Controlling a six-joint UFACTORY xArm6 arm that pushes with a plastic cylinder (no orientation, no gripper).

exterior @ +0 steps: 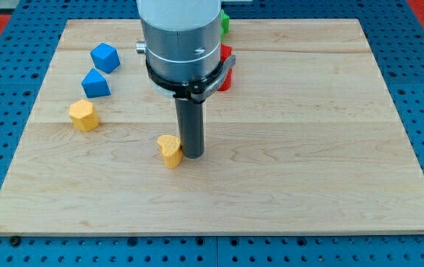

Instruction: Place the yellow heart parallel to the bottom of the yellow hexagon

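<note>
The yellow heart [170, 150] lies on the wooden board, a little left of the view's centre. My tip [193, 154] rests on the board right beside the heart's right side, touching or nearly touching it. The yellow hexagon [84, 115] lies at the view's left, up and left of the heart.
Two blue blocks lie above the hexagon: one [95, 84] just above it, another [104, 57] higher up. A red block [226, 68] and a green block [225, 22] show partly behind the arm's body at the view's top. The board [308, 148] sits on a blue pegboard.
</note>
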